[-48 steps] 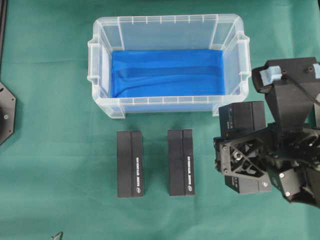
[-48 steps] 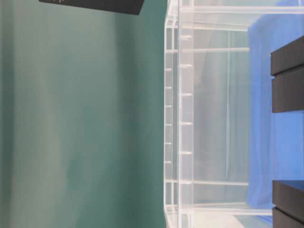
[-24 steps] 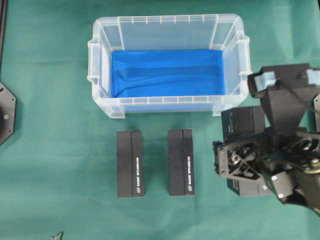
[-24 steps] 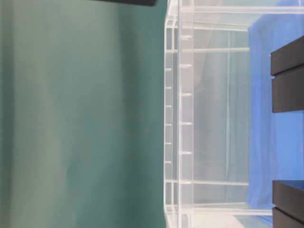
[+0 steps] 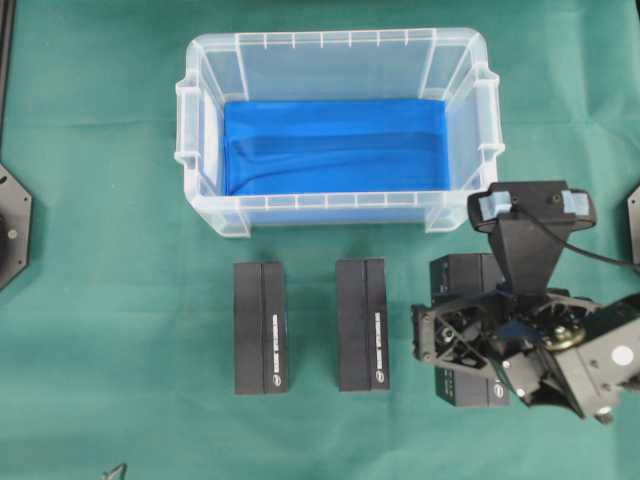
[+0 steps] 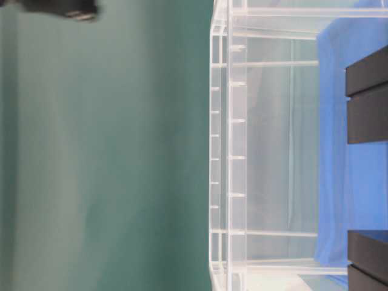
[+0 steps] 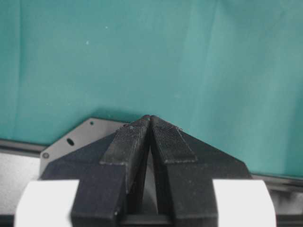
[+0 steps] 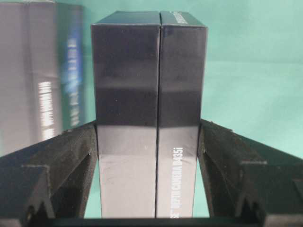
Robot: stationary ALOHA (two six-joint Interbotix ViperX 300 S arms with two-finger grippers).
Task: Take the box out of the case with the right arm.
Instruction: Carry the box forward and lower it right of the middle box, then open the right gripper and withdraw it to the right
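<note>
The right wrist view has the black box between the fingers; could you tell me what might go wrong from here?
1. The right tool grips the black box only at its sides, so it could tilt or slip.
2. A second box lies close by on the green cloth; a sideways drift could nudge it.
3. The case stands just behind, and its rim could get clipped.

Overhead camera looks straight down on the green cloth (image 5: 110, 300) and clear case (image 5: 335, 205); a table-level camera, turned sideways, shares that case close up. Both wrist cameras peer past their own fingers.
</note>
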